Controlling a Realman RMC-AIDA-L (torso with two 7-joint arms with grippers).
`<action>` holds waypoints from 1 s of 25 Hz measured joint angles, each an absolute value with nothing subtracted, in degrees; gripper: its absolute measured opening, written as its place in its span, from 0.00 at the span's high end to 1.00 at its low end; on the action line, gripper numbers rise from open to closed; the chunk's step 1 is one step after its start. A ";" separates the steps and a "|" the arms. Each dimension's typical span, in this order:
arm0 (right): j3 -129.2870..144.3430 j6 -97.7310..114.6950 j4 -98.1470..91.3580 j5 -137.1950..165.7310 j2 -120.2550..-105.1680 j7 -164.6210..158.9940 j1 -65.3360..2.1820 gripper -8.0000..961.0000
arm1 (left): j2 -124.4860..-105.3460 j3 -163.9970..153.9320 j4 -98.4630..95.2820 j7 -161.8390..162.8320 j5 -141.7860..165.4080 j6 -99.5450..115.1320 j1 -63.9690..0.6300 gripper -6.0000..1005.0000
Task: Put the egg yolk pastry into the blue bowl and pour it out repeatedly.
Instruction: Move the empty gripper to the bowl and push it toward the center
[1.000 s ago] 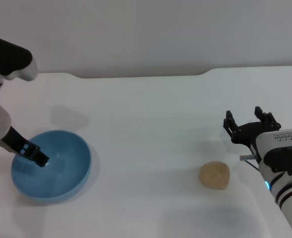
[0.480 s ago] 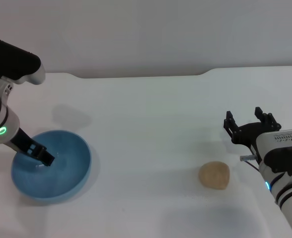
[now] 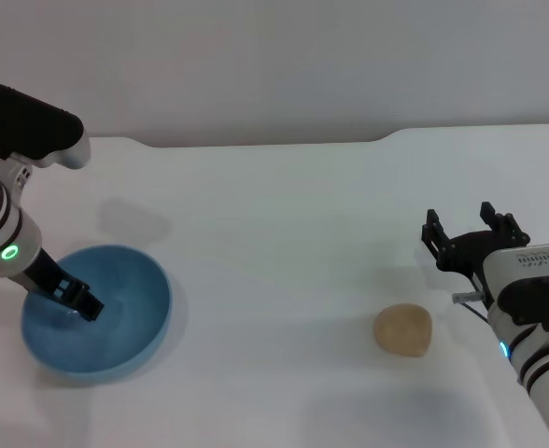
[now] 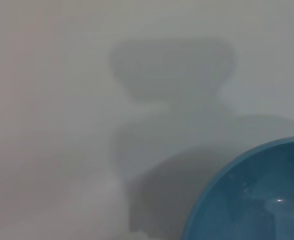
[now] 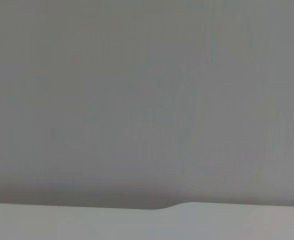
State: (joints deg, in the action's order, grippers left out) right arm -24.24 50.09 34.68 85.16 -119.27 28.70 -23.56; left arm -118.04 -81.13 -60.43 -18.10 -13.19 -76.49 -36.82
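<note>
Tabletop scene from a robot's head camera, with a white table (image 3: 284,233) running back to a pale grey wall. A round, deep, glossy light-blue bowl (image 3: 125,327) sits upright near the front on the robot's left. The left gripper (image 3: 77,301), a dark claw on a white arm with a green ring light, reaches down inside the bowl on its left side, with the tip close to or touching the inner wall; it is open, not yet clamped on the rim. The left wrist camera shows only part of the bowl's blue rim and inside beside bare table and soft shadows.

A small, rounded, slightly lumpy, pale tan egg yolk pastry (image 3: 403,330) lies on the table well apart from the bowl, toward the front right, touching nothing. The right gripper (image 3: 471,235) hovers just behind and to the right of the pastry, its black fingers spread apart and holding nothing. The right wrist camera shows only wall and table edge.

The bowl appears empty, so the task looks to be at the start of a cycle: the pastry needs picking up. The next move probably calls for the left claw to close on the bowl's rim, and then for the right claw to drop over the pastry, close gently on the soft ball, and carry it across to the bowl.
</note>
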 joint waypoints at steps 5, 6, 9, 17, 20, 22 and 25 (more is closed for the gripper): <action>-24.26 50.09 34.55 85.15 -119.27 27.76 -23.61 0.27 | -117.99 -81.07 -60.09 -18.14 -13.14 -76.37 -36.95 0.18; -24.26 50.09 34.55 85.14 -119.27 27.75 -23.59 0.27 | -117.97 -81.05 -59.89 -18.15 -13.11 -76.32 -37.04 0.20; -24.26 50.09 34.54 85.12 -119.27 27.72 -23.55 0.27 | -118.03 -81.12 -59.74 -18.16 -12.83 -76.23 -37.18 0.26; -24.26 50.09 34.54 85.07 -119.22 27.69 -23.55 0.27 | -118.08 -81.22 -58.34 -18.19 -12.64 -76.06 -37.64 0.48; -24.26 50.09 34.54 85.07 -119.18 27.68 -23.55 0.27 | -118.06 -81.22 -58.28 -18.20 -12.60 -75.88 -37.66 0.52; -24.26 50.09 34.54 85.07 -119.18 27.68 -23.55 0.27 | -118.05 -81.20 -58.27 -18.20 -12.59 -75.72 -37.66 0.52; -24.26 50.09 34.54 85.07 -119.18 27.68 -23.55 0.27 | -118.04 -81.18 -58.27 -18.20 -12.56 -75.62 -37.70 0.52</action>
State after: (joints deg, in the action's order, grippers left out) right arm -24.26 50.09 34.54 85.07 -119.18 27.68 -23.55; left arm -118.04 -81.18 -58.27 -18.20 -12.56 -75.62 -37.70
